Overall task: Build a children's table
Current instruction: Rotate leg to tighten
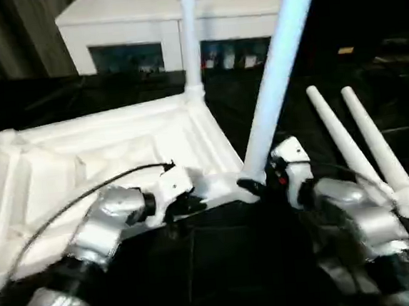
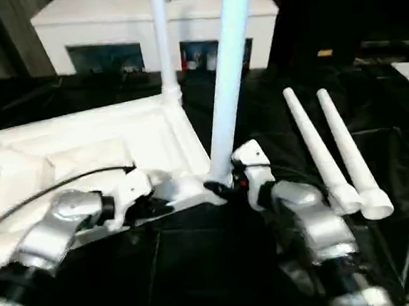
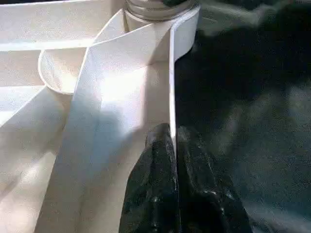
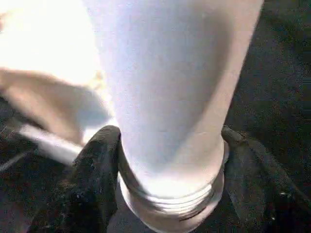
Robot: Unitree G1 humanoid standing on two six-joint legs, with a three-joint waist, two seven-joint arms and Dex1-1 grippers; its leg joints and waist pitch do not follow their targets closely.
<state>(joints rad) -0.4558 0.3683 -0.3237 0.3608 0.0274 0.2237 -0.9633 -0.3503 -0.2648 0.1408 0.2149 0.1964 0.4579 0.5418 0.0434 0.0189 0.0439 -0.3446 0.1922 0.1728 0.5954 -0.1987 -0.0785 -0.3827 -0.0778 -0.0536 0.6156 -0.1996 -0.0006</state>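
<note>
The white table top (image 1: 97, 151) lies upside down on the black cloth, ribbed underside up. One leg (image 1: 189, 40) stands upright, screwed into its far corner. A second leg (image 1: 276, 75) leans slightly over the near right corner, its threaded base (image 4: 170, 204) at the corner socket. My right gripper (image 1: 254, 186) is shut on this leg just above the thread, one black finger (image 4: 95, 170) on each side. My left gripper (image 3: 174, 141) is shut on the top's thin rim wall (image 3: 171, 82) close to that corner. Two loose legs (image 1: 347, 147) (image 1: 384, 155) lie side by side to the right.
A white cabinet (image 1: 129, 23) with glass-fronted compartments stands behind the work. Black cloth (image 1: 221, 266) covers the surface towards me and to the right. A black cable (image 1: 72, 197) runs from my left forearm across the table top.
</note>
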